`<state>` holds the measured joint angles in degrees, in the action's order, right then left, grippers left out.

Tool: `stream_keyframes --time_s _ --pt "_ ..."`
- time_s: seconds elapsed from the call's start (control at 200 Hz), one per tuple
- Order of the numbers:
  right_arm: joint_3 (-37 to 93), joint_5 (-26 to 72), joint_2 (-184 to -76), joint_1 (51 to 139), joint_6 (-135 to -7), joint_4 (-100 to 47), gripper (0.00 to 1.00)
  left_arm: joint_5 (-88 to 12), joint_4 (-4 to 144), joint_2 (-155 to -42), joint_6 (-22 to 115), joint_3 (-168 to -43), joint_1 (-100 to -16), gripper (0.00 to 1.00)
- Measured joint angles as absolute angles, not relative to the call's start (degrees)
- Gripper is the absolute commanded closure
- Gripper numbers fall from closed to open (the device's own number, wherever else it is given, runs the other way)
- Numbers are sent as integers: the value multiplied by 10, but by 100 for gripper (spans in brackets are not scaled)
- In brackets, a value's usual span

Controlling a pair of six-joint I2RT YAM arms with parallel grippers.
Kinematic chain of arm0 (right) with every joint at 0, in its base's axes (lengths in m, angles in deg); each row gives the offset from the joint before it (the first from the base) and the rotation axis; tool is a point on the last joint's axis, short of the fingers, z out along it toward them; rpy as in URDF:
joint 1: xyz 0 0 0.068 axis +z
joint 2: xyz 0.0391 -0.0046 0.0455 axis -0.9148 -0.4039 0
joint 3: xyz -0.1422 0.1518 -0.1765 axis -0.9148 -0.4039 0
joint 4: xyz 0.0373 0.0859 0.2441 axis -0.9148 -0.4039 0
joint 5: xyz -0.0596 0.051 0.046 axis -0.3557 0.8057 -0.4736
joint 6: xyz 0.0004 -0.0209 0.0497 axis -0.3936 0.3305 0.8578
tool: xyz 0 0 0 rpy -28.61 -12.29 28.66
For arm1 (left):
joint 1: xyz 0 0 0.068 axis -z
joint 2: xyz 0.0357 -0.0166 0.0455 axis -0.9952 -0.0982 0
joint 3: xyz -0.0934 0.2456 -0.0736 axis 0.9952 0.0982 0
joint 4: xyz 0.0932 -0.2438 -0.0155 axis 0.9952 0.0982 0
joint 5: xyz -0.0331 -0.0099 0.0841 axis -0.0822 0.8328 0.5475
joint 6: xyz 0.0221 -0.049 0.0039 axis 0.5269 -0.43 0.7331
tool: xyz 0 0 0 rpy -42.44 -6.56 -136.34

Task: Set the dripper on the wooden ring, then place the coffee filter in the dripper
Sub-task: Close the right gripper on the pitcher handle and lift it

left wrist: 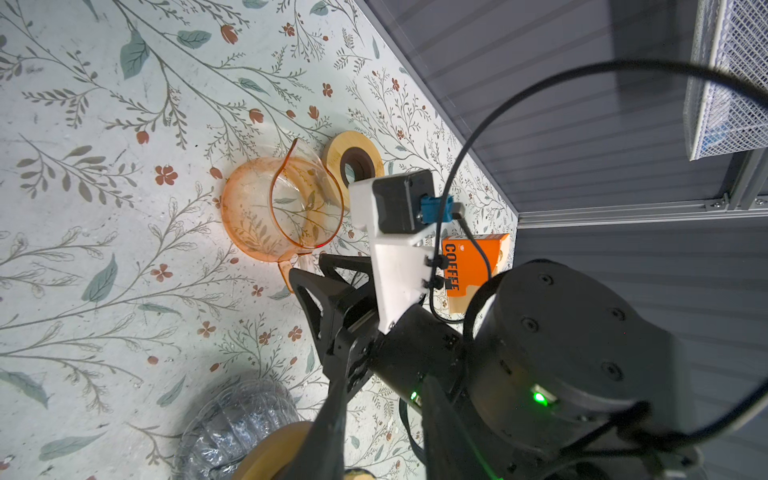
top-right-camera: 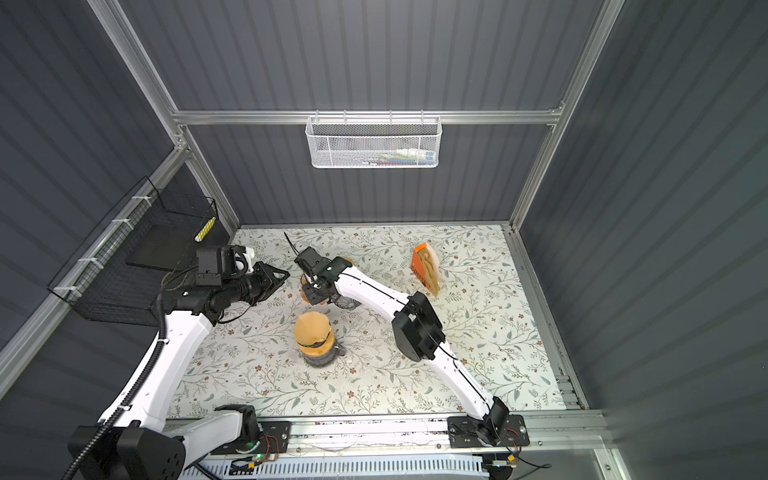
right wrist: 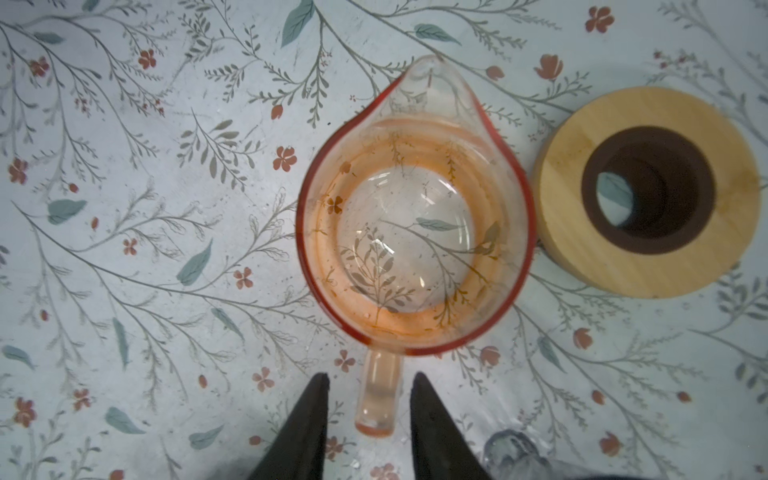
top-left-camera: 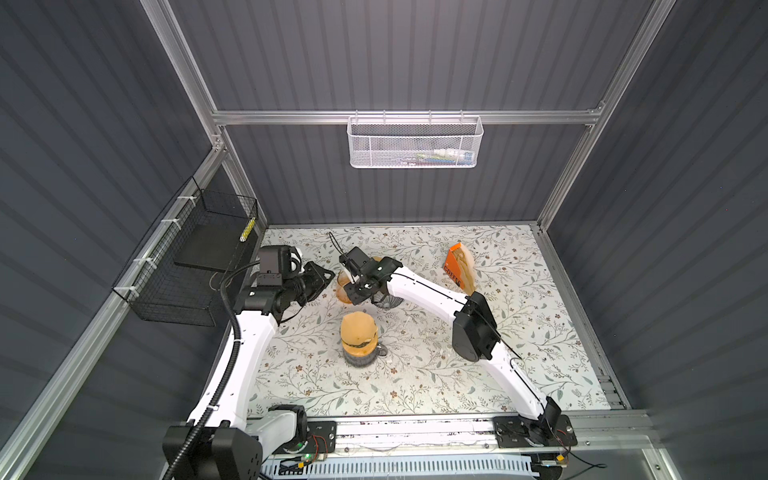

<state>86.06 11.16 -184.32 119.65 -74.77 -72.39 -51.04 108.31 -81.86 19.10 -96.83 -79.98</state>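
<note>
1. Coffee filter [top-left-camera: 356, 328]: tan paper, near the middle of both top views. It appeared to sit in the mouth of the dripper [top-left-camera: 360, 353], standing proud of the rim. How deeply it was seated could not be told.
2. Right gripper [right wrist: 370, 375]: just left of centre in the top views, above the filter in frame. Its fingers were spread and straddled the handle [right wrist: 378, 399] of the orange-tinted glass carafe [right wrist: 415, 208]. A gap showed on each side, so no contact.
3. Left gripper [top-left-camera: 328, 276]: hovered just left of the carafe, fingers part-spread, nothing seen between them.
4. Wooden ring [right wrist: 648, 266]: lay just beside the carafe body; whether it touched could not be told. The orange COFFEE box [top-left-camera: 454, 266] stood well apart, right of centre.
5. Risk: an off-centre close on the smooth, round handle would likely twist the carafe and shove it into the ring.
6. Risk: both arms crowded the carafe, so a move by either could clip the other.
7. Risk: the filter looked light and tall, so a low arm sweep toward the frame bottom could tip it out of the dripper.
</note>
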Motion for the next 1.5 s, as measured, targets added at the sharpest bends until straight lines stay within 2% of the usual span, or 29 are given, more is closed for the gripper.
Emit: stream_keyframes --time_s 0.45,0.79,1.266,1.496 --pt "863 96 -1870 1207 -743 -734 59 -520 1083 -798 191 -956 -802 68" --pt "863 66 -1878 1207 -739 -736 71 -523 1084 -792 191 -956 -802 68" --pt "861 55 -1877 1207 -739 -729 100 -525 1086 -785 191 -956 -804 68" --pt "827 53 -1858 1207 -739 -713 100 -525 1087 -785 191 -952 -805 68"
